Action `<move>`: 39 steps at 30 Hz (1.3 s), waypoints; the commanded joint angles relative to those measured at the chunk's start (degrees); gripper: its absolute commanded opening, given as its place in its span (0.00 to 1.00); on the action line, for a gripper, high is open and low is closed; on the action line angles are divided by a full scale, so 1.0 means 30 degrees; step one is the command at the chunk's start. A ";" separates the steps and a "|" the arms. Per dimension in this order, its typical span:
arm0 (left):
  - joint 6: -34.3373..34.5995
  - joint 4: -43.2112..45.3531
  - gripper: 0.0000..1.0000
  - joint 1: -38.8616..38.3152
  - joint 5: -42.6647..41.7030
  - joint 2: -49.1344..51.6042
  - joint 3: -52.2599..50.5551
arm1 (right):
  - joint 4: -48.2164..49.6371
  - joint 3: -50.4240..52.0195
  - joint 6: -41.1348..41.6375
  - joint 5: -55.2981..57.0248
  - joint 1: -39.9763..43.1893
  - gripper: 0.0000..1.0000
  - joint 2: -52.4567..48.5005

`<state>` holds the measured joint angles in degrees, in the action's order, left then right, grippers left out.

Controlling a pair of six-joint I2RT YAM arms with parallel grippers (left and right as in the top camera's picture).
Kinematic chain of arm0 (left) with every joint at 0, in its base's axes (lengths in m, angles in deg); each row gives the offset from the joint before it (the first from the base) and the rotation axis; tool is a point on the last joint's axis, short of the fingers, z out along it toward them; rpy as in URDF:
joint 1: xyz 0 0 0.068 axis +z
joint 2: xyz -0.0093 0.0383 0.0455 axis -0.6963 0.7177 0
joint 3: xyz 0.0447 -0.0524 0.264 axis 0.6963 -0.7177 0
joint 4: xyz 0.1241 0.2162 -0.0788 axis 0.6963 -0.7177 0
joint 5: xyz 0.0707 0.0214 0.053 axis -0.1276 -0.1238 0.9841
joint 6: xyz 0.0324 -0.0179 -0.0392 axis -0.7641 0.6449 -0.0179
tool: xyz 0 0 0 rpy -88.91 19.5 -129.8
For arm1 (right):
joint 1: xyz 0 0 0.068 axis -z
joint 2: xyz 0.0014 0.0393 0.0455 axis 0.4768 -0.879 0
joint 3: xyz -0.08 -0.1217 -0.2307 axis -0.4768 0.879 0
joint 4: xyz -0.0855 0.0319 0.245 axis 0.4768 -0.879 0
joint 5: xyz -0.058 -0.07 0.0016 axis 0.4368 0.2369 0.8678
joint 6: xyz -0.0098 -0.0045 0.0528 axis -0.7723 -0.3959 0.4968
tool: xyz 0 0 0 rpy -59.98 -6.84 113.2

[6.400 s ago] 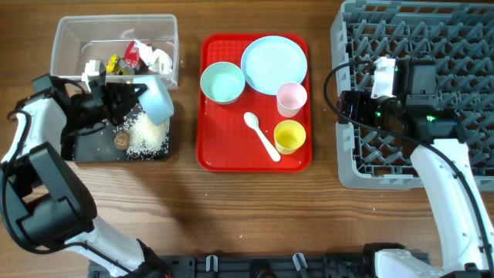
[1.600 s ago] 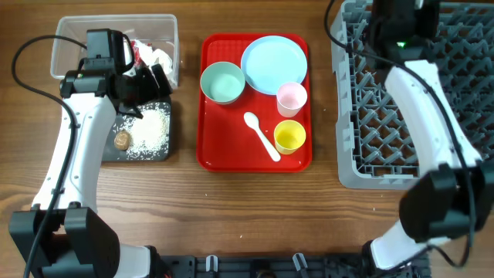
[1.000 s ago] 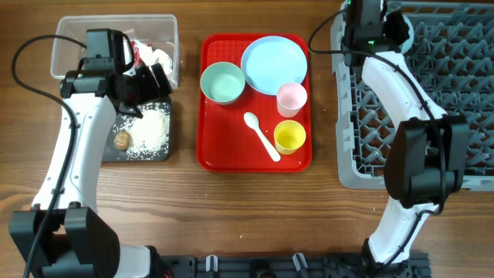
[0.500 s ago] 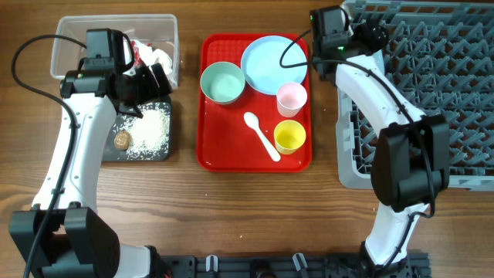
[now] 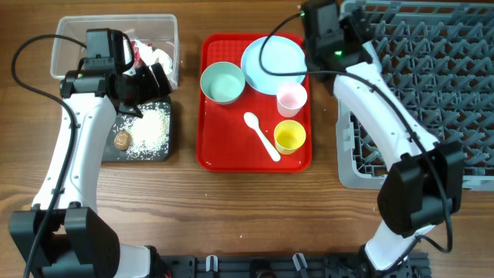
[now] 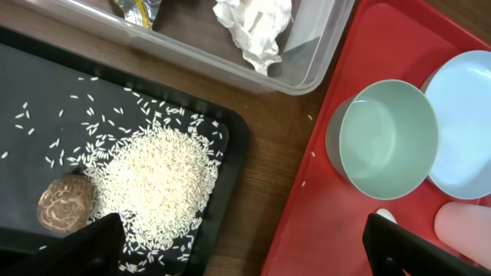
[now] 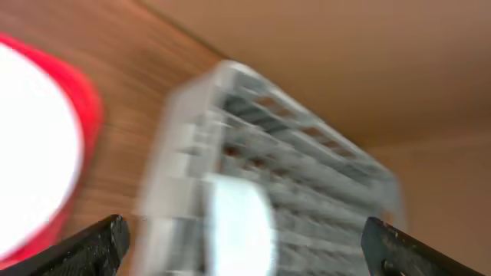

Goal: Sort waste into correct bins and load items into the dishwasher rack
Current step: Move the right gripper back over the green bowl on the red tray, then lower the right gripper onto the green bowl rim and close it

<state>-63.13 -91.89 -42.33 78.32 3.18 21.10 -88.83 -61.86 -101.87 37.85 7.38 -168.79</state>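
Rice grains (image 6: 157,180) — a loose white heap — lie just before the wide-spread left gripper (image 6: 249,244). Right gripper (image 7: 245,245), also wide, faces the grey lattice rack (image 7: 307,169).

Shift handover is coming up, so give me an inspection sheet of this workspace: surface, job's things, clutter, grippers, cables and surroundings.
Surface: wooden table, flat.
Job's things: clear tub holds wrappers and paper scraps; black tray holds rice and a brown bit; green bowl, plate, pink cup, yellow cup and spoon on the red tray; rack at right.
Clutter: nothing seen.
Grippers: left gripper open, empty, between black tray and red tray; right gripper open, empty, by the rack's corner.
Cables: left cable loops beside the tub; right cable arcs over the plate.
Surroundings: black rail along the near edge.
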 commanded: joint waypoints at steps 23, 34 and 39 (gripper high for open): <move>0.0299 0.0160 1.00 0.0080 -0.0153 -0.0168 -0.0117 | -0.1916 -0.3177 1.5183 -1.6568 -0.4022 0.61 -0.6339; 0.0299 0.0051 1.00 0.0080 -0.0153 -0.0168 -0.0117 | -0.2856 -0.3708 1.7289 -1.3296 -0.4138 0.58 -0.5362; 0.0299 0.0124 1.00 0.0080 -0.0153 -0.0168 -0.0117 | -0.5056 -0.3745 1.8476 -1.1205 -0.4138 0.63 -0.3716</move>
<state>-62.93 -91.67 -42.33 78.32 3.18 21.10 -102.71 -71.34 -48.69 -0.23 -5.08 -182.63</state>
